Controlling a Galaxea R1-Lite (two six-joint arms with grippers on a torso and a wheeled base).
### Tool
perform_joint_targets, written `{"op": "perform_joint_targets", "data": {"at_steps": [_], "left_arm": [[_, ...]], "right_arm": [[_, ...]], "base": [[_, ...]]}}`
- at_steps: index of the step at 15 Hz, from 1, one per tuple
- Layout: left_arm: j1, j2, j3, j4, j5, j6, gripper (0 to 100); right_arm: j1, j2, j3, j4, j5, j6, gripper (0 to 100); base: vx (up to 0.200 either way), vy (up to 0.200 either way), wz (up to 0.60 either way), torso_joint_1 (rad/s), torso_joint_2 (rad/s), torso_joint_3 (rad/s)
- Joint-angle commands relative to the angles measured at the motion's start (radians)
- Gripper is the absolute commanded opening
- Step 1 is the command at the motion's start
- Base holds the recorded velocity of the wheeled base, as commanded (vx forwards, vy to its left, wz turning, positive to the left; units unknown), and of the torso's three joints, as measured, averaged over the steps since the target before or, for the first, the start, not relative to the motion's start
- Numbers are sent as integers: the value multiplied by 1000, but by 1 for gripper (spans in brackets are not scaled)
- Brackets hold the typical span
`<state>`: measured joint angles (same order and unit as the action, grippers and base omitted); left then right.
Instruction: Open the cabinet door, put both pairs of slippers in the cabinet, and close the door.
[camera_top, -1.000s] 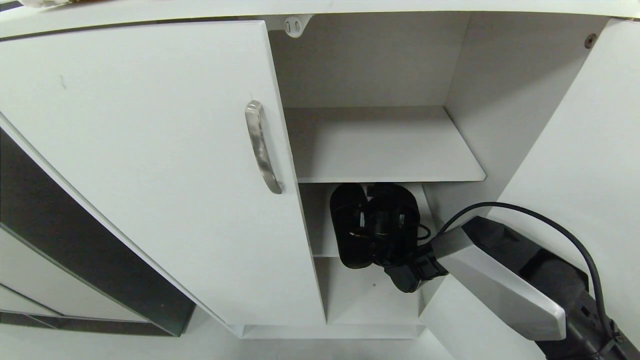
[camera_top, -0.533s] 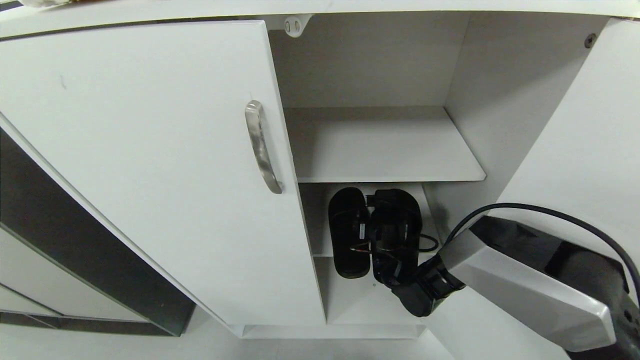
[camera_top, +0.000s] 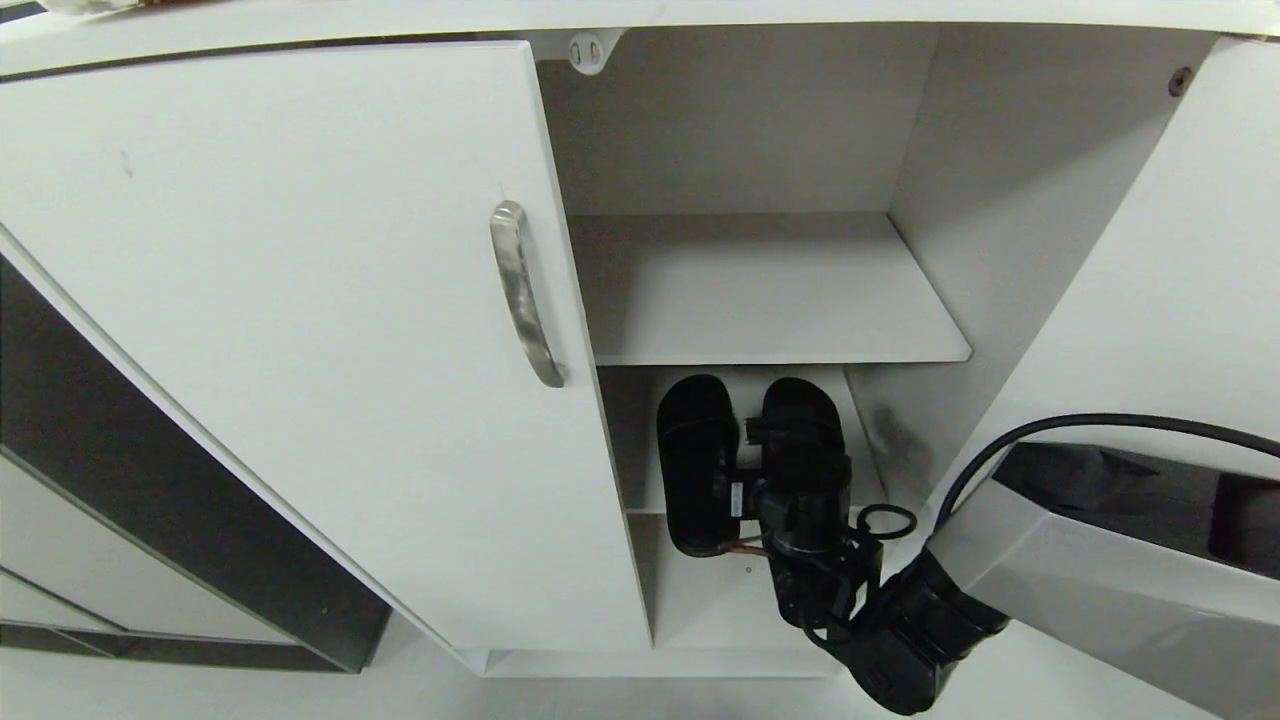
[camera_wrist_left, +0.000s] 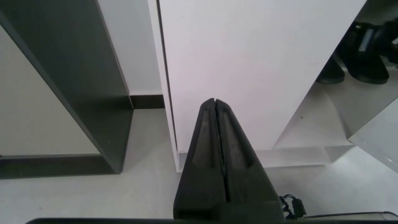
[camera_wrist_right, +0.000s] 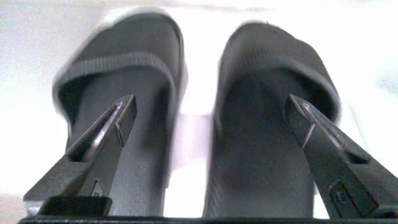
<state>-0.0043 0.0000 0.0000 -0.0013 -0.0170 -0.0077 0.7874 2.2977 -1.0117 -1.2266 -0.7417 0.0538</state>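
Head view: the cabinet door (camera_top: 1150, 250) is open, and one pair of black slippers (camera_top: 697, 450) sits on a shelf (camera_top: 640, 490) inside. The right gripper (camera_wrist_right: 211, 109) is spread wide, holding nothing. I think the other pair and shutting the door are left.

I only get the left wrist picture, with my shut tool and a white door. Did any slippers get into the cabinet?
Observer: Yes. One pair of black fabric slippers lies side by side on the white middle shelf.
Operator: Is the other tool squeezing them?
Observer: No. The right tool is open, fingers spread wide in front of them.
Operator: Which door is open?
Observer: The right-hand white cabinet door stands swung open.
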Motion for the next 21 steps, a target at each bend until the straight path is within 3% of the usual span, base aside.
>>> {"op": "perform_joint_targets", "data": {"at_steps": [1, 4, 8, 17, 21], "left_arm": [[0, 2, 0, 0, 0, 0, 0], [0, 2, 0, 0, -1, 2, 0], [0, 2, 0, 0, -1, 3, 0], [0, 2, 0, 0, -1, 3, 0], [0, 2, 0, 0, 9, 6, 0]], "right_arm": [[49, -109, 163, -71, 7, 1, 0], [87, -129, 252, -156, 7, -35, 0], [96, -133, 254, -195, 8, -71, 0], [96, -132, 259, -195, 10, -69, 0], [96, -130, 266, -197, 10, -66, 0]], "base": [[0, 0, 0, 0, 0, 0], [0, 0, 0, 0, 0, 0], [0, 0, 0, 0, 0, 0], [-200, 0, 0, 2, 2, 2], [0, 0, 0, 0, 0, 0]]}}
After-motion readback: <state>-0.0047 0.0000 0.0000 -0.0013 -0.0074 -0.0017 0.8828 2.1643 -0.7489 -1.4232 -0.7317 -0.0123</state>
